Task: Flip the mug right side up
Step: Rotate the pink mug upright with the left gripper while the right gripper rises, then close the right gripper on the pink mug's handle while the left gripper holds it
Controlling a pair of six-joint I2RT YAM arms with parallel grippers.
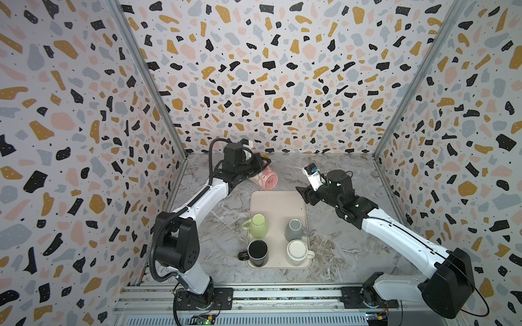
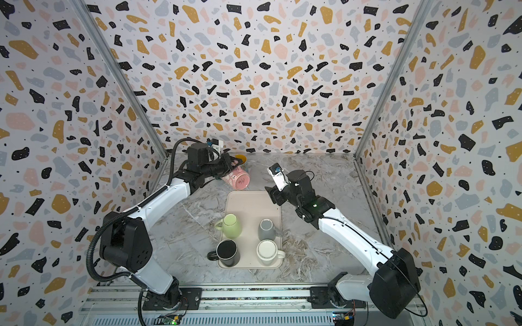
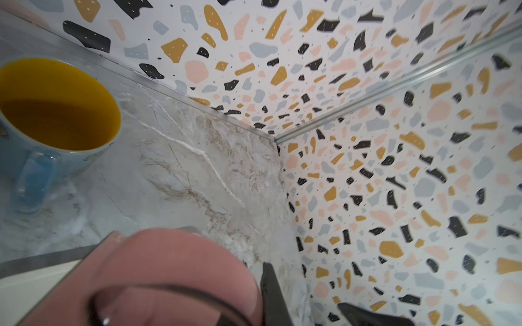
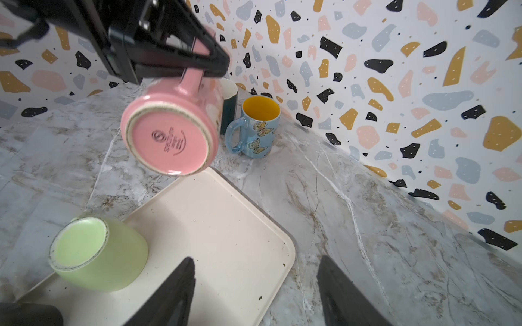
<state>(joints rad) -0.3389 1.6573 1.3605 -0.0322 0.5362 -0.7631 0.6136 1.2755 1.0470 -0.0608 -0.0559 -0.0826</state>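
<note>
Desk point(image 1: 339, 240): grey marble, brown veins. Terrazzo-print walls point(image 1: 254, 70) on three sides. Pink mug point(image 4: 169, 132) beyond cream tray's point(image 4: 226, 225) far edge, near back wall, beside upright blue butterfly mug point(image 4: 258, 127). Long axis near horizontal, tilted: base faces front toward tray, mouth toward back left, handle up. Left fingers point(image 4: 209, 60) clamped on handle. Right fingers point(image 4: 175, 290) spread wide, empty, over tray's far right corner.

walls point(image 1: 254, 70): three white panels, terrazzo blotches in black, ochre, pink, grey-blue | corner posts point(image 1: 148, 79): bare metal strips | tabletop point(image 1: 339, 248): grey-white marble print, brown veins | front rail point(image 1: 282, 295): aluminium, along near edge | light: even, soft shadows
</note>
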